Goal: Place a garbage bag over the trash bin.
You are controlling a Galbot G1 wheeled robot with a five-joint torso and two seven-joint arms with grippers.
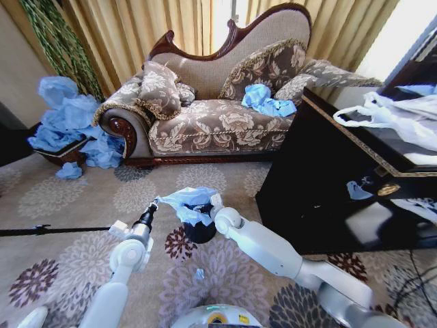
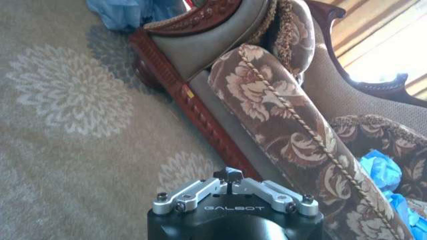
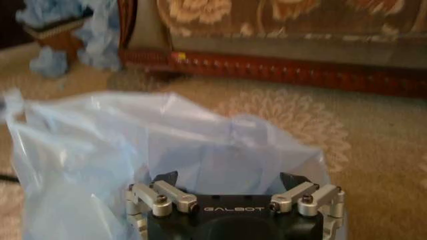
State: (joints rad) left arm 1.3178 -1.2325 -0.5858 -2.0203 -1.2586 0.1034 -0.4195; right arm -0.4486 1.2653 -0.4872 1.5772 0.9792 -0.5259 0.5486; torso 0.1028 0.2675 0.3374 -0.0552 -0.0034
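Fingers of the left gripper [image 1: 154, 204] pinch one corner of the garbage bag [image 1: 186, 199], pulled over the trash bin [image 1: 199, 231] on the carpet. Right gripper [image 1: 215, 202] spreads wide inside the plastic, fingertips veiled; the bin's rim is hidden.

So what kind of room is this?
Probably a living room or hotel lounge: an ornate floral sofa, a flower-patterned carpet, long curtains, and a glossy black cabinet.
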